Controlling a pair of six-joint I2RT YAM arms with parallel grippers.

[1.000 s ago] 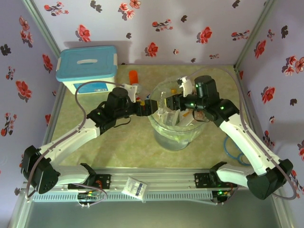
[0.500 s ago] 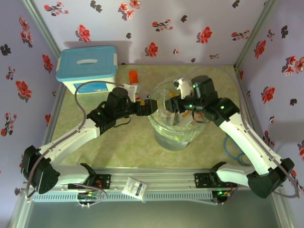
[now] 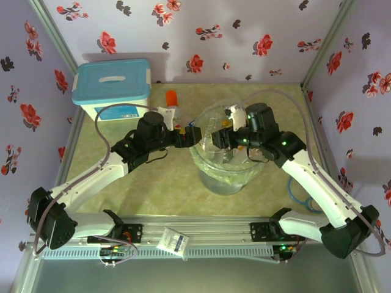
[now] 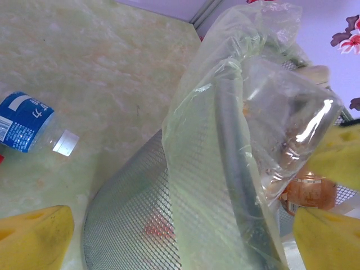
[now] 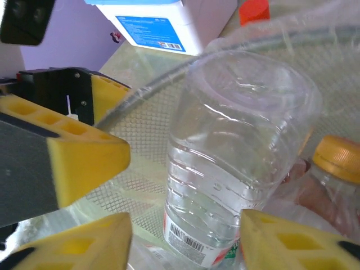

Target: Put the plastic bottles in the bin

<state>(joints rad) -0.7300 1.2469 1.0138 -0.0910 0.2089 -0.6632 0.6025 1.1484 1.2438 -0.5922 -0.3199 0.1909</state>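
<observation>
Clear bottle (image 5: 236, 152), seemingly loose, between the right tool's (image 5: 185, 233) parted fingers (image 5: 281, 242) above bin (image 5: 143, 163); left tool (image 4: 180, 236) wide open.

Top view looks down from behind — both wrist views press close, sharing the bin (image 3: 220, 180)

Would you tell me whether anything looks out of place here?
A blue-labelled bottle lies on its side on the table beside the bin, not in it. A small white packet also sits askew on the front rail.
</observation>
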